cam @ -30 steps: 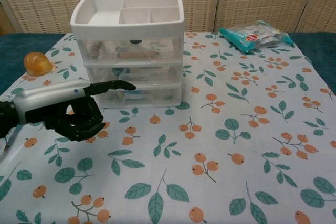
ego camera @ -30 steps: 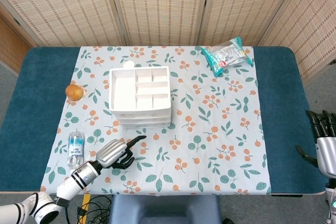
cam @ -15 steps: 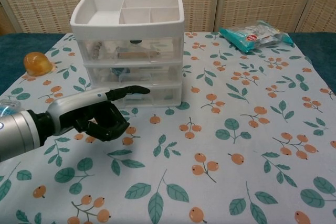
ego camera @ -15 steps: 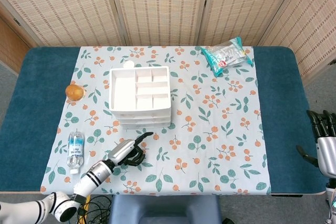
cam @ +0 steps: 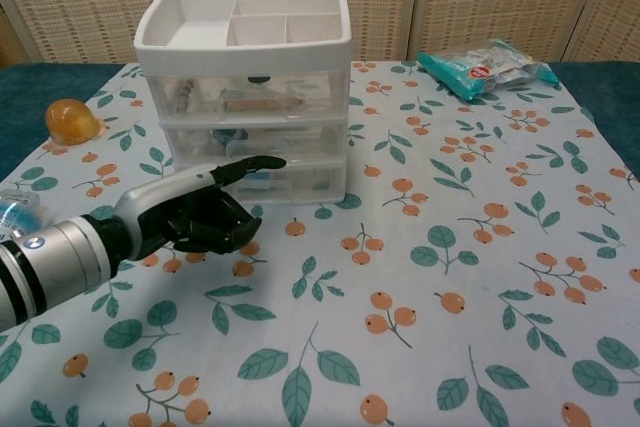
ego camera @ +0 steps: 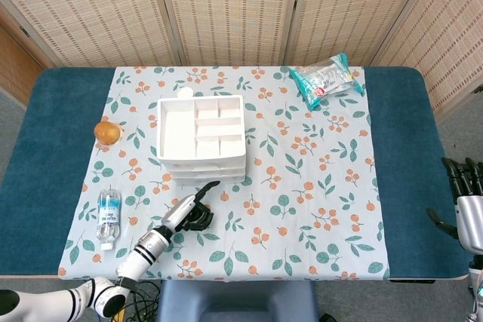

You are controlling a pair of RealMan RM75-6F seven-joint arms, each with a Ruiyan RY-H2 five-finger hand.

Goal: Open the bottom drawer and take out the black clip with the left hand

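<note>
A white three-drawer unit [ego camera: 201, 141] [cam: 250, 77] with an open compartment tray on top stands left of the cloth's middle. Its clear bottom drawer [cam: 262, 179] is closed. Through the drawer fronts the contents blur, and I cannot make out a black clip. My left hand [ego camera: 191, 211] [cam: 200, 215] lies just in front of the unit, one finger stretched out with its tip at the bottom drawer's front, the other fingers curled in on nothing. My right hand [ego camera: 466, 205] hangs off the table's right edge, fingers apart and holding nothing.
An orange fruit [ego camera: 107, 132] [cam: 70, 120] lies left of the unit. A small water bottle [ego camera: 109, 216] lies near the front left. A teal snack bag [ego camera: 326, 79] [cam: 487, 65] sits at the back right. A floral cloth [ego camera: 317, 179] covers the blue table.
My left hand has moved forward and to the right toward the drawer unit, bringing its outstretched finger up to the bottom drawer's front. The right hand has stayed put.
</note>
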